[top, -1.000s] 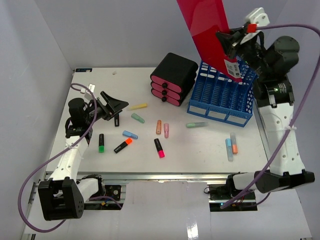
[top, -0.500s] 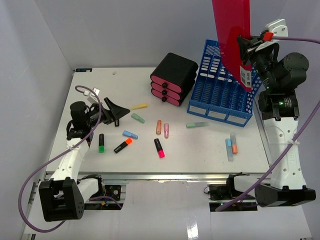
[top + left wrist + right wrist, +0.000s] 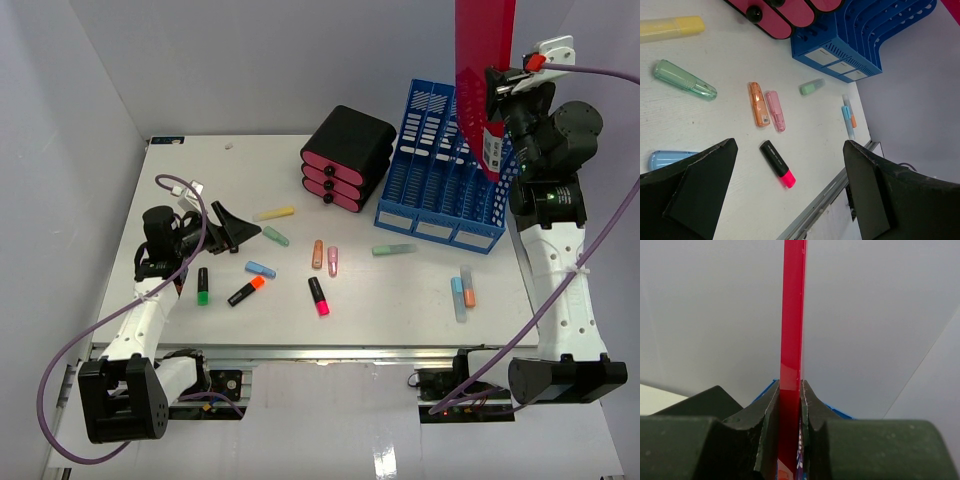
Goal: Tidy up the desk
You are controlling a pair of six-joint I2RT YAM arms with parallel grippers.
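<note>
The white desk (image 3: 400,300) holds several scattered highlighters. My right gripper (image 3: 492,85) is shut on a thin red book (image 3: 484,50), held upright above the blue file rack (image 3: 440,190) at the back right; the wrist view shows the book's edge (image 3: 791,340) pinched between the jaws. My left gripper (image 3: 232,225) is open and empty, low over the desk's left side, near a light green highlighter (image 3: 276,236). Its view shows a black and pink highlighter (image 3: 777,163) between the open jaws.
A black and pink drawer box (image 3: 346,157) stands at the back centre. Yellow (image 3: 275,213), blue (image 3: 260,269), orange (image 3: 317,254) and pink (image 3: 332,261) highlighters lie mid-desk. More highlighters lie at the right (image 3: 463,290). A metal rail (image 3: 330,350) runs along the front edge.
My right arm swung the red book from tilted left to upright and rightward, over the rack. My left gripper shifted slightly and lowered.
</note>
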